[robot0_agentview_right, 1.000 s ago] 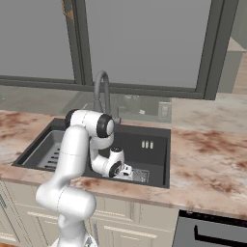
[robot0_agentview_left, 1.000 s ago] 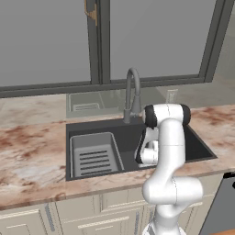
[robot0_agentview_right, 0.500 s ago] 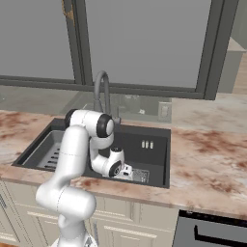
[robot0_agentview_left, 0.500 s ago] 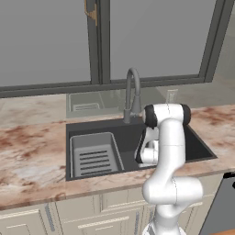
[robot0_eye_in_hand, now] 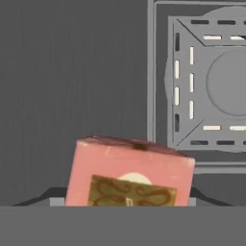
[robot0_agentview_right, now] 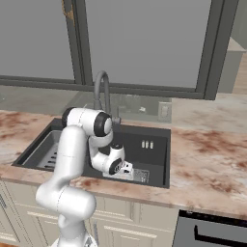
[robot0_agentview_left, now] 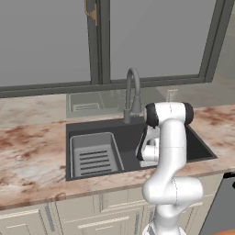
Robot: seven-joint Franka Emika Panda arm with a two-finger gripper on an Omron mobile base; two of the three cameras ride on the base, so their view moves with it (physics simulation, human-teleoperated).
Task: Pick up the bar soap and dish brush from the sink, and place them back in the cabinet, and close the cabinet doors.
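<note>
Sink with one faucet and one slotted rack fills the left base view, the arm reaching down into the basin's right half. From the right base view, the gripper sits low over the basin floor. Through the hand view, one bar soap lies between the jaws, beside one drain; I have it pinched and am lifting it.
</note>
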